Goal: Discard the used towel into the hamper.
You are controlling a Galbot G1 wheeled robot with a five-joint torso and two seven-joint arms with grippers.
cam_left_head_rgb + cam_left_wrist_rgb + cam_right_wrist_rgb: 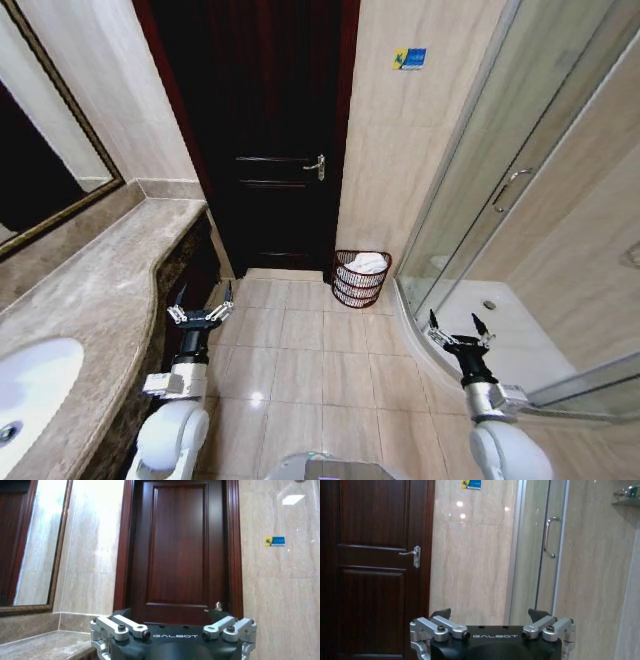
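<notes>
Closest in, two arms rise from the robot's shoulders, one on each side. The left gripper (201,313) hangs just beside the dark front of the vanity, its two fingers spread apart and holding nothing; the right gripper (458,332) hangs near the curved edge of the shower tray (520,340), its two fingers likewise apart and empty. On the left runs a marble counter (100,290) with one white basin (30,385) sunk into it, and one framed mirror (40,170) on the wall above. Between the arms lies bare beige tiled floor (300,360), nothing on it between the robot and the far wall. On the right a glass shower door (500,170) with one metal handle (510,188) stands slid open. Farther back, on the floor against the wall, between the dark wooden door (265,130) and the shower, stands the single hamper (360,280), upright, with a white towel (366,263) bunched inside, showing above its rim. The door has one lever handle (317,167), and a small blue sticker (409,59) sits high on the wall.
</notes>
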